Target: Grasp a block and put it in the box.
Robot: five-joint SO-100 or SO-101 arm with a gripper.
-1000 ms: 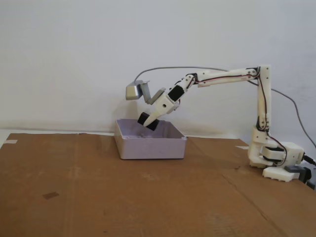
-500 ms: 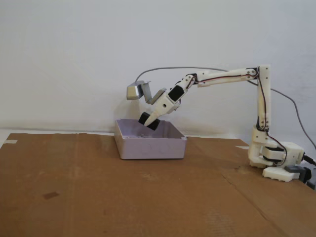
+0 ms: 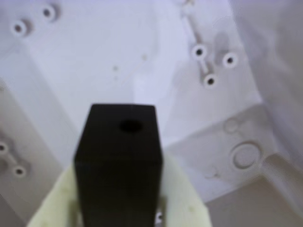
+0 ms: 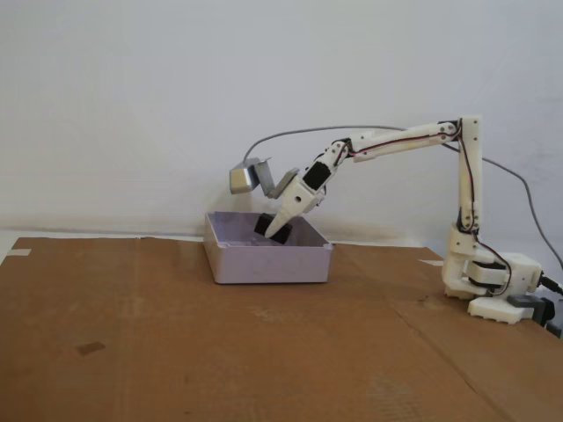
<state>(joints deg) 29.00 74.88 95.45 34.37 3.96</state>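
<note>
Fixed view: fingers clamp one black block inside one box.

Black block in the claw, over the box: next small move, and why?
Probably open the claw and let go. In the fixed view the claw holds the black rectangular block below the rim of the white open-top plastic box; the wrist view shows the block above the box floor.

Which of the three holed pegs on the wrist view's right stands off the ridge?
The rightmost peg, standing alone; the upper peg and lower peg share one raised ridge.
</note>
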